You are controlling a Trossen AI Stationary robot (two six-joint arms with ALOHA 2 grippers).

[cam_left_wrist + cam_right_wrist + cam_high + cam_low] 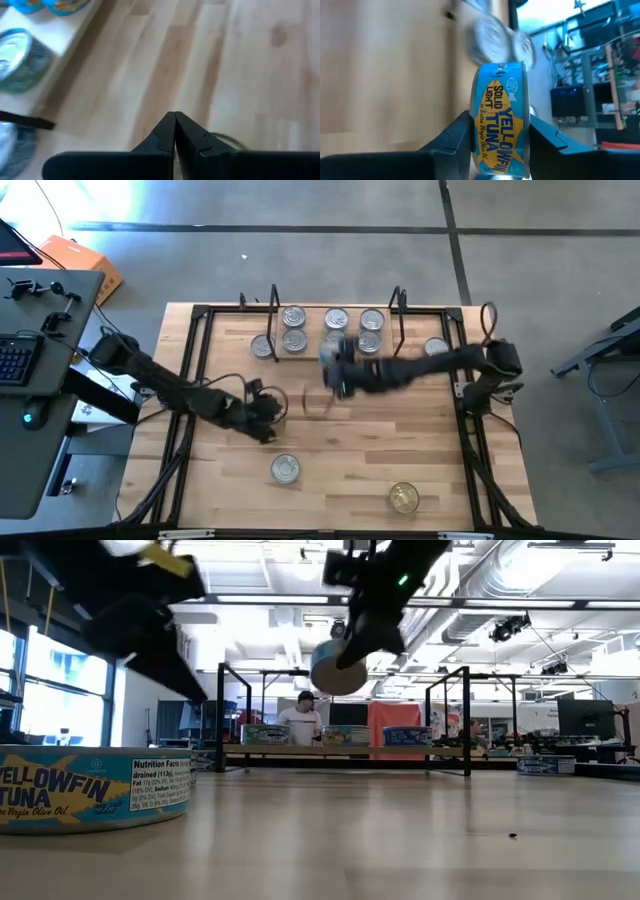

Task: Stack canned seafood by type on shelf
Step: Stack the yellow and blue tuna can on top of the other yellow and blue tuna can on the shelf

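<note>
My right gripper is shut on a tuna can with a blue and yellow label, which hangs in the air just in front of the shelf. Several silver-lidded cans stand on the shelf's board between its black wire end frames. One can stands on the table by the shelf's left end and another to its right. My left gripper hovers shut over the table's left middle with nothing between its fingers. My right gripper pinches the can between its two fingers, one on each flat end, so the labelled side wall faces the wrist camera. The fingers come slanting down from the table's right side. The can is tipped on edge and lifted clear of the table.
A silver-lidded can and a gold-lidded can stand on the table near its front edge. Another can, mostly hidden under my left gripper, stands between them and the shelf. A black frame runs along the tabletop's edges. People show in the room beyond the table.
</note>
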